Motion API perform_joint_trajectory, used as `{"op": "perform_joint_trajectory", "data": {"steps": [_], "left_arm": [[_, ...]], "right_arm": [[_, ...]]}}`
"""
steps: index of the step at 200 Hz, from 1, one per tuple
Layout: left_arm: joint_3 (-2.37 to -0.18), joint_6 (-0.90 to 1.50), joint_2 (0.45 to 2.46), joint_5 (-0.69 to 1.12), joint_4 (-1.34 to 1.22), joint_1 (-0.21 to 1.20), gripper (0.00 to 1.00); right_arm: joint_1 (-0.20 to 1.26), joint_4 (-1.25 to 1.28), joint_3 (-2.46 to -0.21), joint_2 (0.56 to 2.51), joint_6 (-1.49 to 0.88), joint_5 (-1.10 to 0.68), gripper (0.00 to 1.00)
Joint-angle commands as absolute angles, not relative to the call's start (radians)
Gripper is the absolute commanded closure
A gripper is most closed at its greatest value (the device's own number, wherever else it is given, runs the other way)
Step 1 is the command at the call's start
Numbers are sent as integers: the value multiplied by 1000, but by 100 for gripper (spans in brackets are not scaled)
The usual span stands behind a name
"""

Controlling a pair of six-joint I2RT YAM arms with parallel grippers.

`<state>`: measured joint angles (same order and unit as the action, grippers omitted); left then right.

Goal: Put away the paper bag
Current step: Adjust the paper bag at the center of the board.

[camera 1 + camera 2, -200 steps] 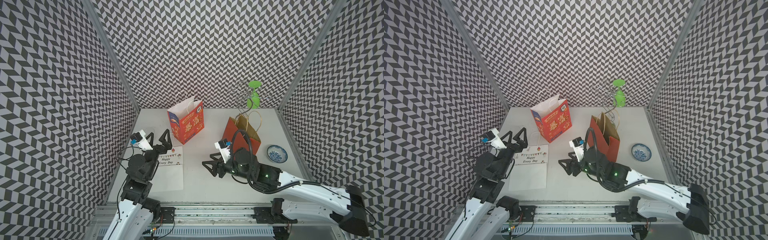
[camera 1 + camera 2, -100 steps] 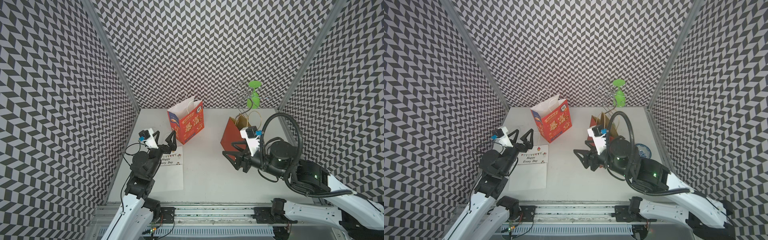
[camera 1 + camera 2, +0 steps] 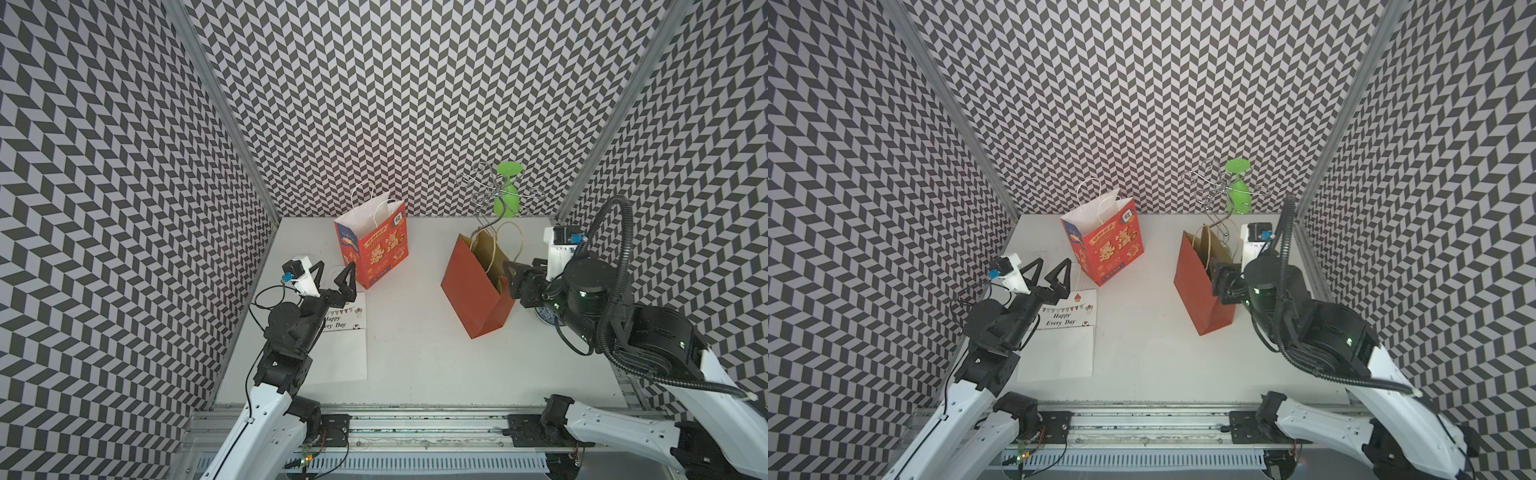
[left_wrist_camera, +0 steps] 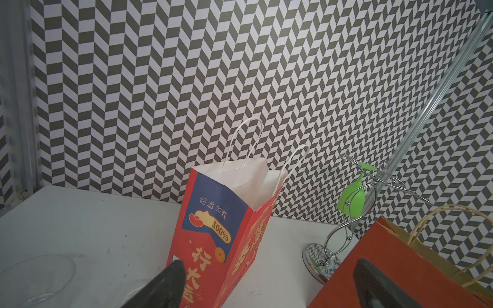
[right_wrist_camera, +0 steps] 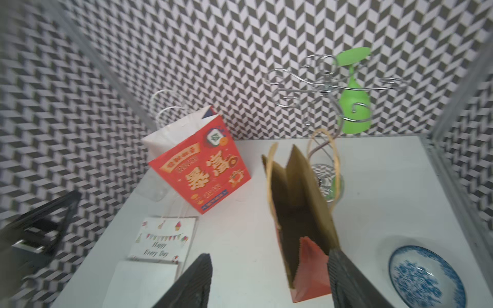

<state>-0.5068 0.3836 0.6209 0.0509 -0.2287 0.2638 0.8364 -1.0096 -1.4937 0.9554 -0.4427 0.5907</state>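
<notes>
Over on the right half of the white tabletop (image 3: 415, 353) the plain red paper bag (image 3: 469, 286), brown inside with tan cord handles, stands upright with its mouth gaping. The right gripper (image 3: 510, 277) is level with its rim, at the narrow end that faces the front of the table. In the right wrist view the jaws are parted and grasp nothing. The near end of that bag (image 5: 309, 256) sits between the two black fingers (image 5: 197, 277), hard up against one with a clear gap to the other. I cannot tell whether that nearer finger actually touches the paper. Just behind the bag rises a curly silver wire stand (image 3: 488, 195) with a green plastic goblet (image 3: 507, 199) hung upside down on it. A blue-and-white patterned bowl (image 5: 426, 277) lies beside the bag, under the right arm. Well apart on the left, the left gripper (image 3: 336, 266) is spread wide and empty in both top views. It hangs over the top edge of a flat white paper bag printed "Happy Every Day" (image 3: 345, 349). Just beyond it stands a red printed paper bag with white handles (image 3: 380, 253).
</notes>
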Motion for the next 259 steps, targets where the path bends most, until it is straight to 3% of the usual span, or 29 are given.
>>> {"op": "perform_joint_trajectory", "data": {"steps": [1,73,132,166,191,237,259], "left_arm": [[-494,390,619,74,-273,262,0],[-501,391,615,85,-264,262,0],[-501,390,617,116,-265,262,0],[-503,391,621,126,-267,262,0],[-504,420,626,143,-271,262,0],[-507,423,639,159,-278,263,0],[-509,424,651,172,-284,262,0]], "right_arm": [[698,-1037,-1478,974,-437,603,31],[290,-931,-1437,1016,-397,174,29],[270,-787,-1203,962,-402,57,32],[269,-672,-1076,935,-379,98,35],[269,-598,-1014,894,-358,-4,34],[268,-605,-1037,777,-245,169,27],[270,-626,-1041,736,-160,147,28]]}}
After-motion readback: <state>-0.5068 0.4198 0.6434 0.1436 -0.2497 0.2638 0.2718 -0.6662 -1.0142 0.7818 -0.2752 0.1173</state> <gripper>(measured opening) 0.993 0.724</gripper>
